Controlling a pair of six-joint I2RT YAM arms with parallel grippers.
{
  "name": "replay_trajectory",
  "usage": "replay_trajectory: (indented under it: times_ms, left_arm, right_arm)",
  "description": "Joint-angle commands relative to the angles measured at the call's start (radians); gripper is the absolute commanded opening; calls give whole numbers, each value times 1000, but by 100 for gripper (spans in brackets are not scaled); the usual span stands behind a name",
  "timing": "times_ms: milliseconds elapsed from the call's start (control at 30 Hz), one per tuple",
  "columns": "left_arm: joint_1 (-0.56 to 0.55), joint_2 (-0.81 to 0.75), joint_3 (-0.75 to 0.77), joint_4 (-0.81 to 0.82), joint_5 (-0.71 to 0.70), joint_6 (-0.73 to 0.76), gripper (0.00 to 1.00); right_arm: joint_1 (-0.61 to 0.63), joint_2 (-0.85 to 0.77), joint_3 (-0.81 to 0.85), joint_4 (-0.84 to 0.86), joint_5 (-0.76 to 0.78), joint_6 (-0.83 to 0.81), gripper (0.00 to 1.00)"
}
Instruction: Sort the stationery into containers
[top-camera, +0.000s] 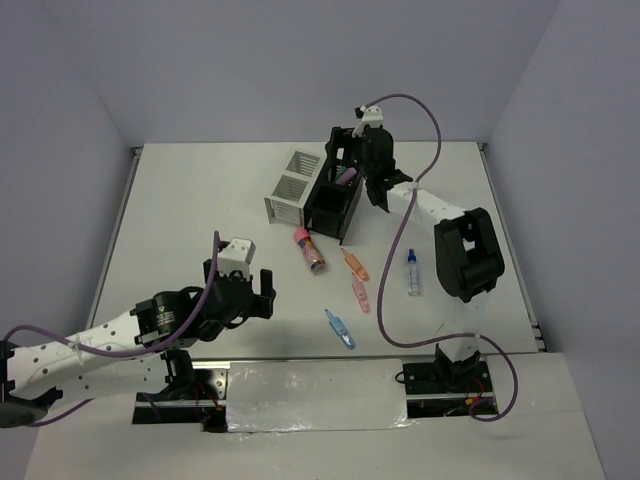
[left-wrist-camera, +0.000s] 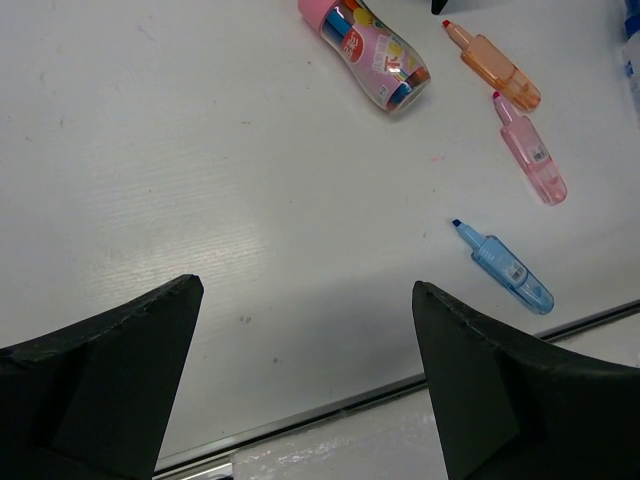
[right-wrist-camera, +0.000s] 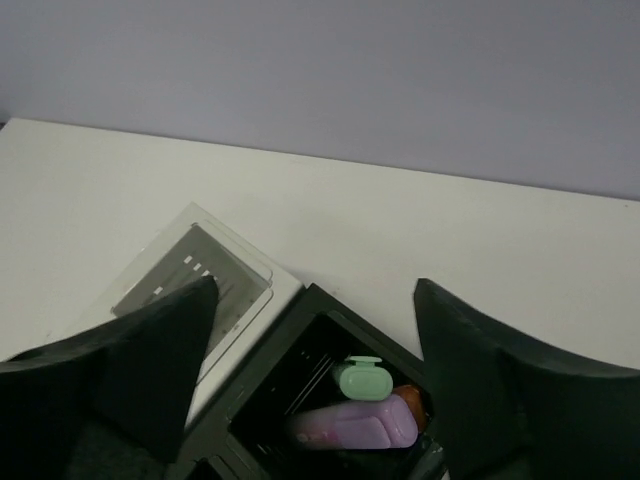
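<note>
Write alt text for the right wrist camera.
Open dark fingers hover over a black box holding a green pen, a purple pen and an orange pen; a white box stands beside it on a white table.

- Top external: high at 6 o'clock, looking down over the whole bench (top-camera: 200, 200).
- Left wrist: close, facing down at the bench; shares the blue highlighter (left-wrist-camera: 500, 268) with the top view.
- Right wrist: close above the black organiser (right-wrist-camera: 280, 335), facing 12 o'clock.

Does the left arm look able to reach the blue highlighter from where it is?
Likely yes: the left fingers stand open over bare table, and the blue highlighter lies alone just ahead to their right, nothing between.
</note>
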Motion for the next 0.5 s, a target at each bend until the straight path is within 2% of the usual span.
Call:
replay_trajectory:
  times_ms: [0, 33, 133, 333, 367, 433, 467]
  left_arm:
    - [-6, -36, -9, 26, 7, 6, 99]
    - [-6, -47, -15, 28, 7, 4, 99]
    - [-4, -49, -25, 38, 7, -17, 99]
    - [-2, 108, 32, 35, 10, -125, 99]
    - [-2, 132, 46, 25, 5, -181, 99]
    - [-2, 210, 87, -1, 4, -240, 99]
    - [-2, 233, 101, -21, -4, -323, 99]
  right_arm:
    - [5, -94, -23, 55, 2, 16, 90]
    - [7, -112, -28, 49, 2, 19, 100]
    - [7, -221, -40, -5, 26, 41, 100]
    - [5, -485, -45, -452, 91, 136, 100]
    - [7, -506, -60, -596, 88, 153, 100]
    - [8, -575, -107, -701, 60, 167, 100]
    - [10, -603, -197, -743, 54, 174, 100]
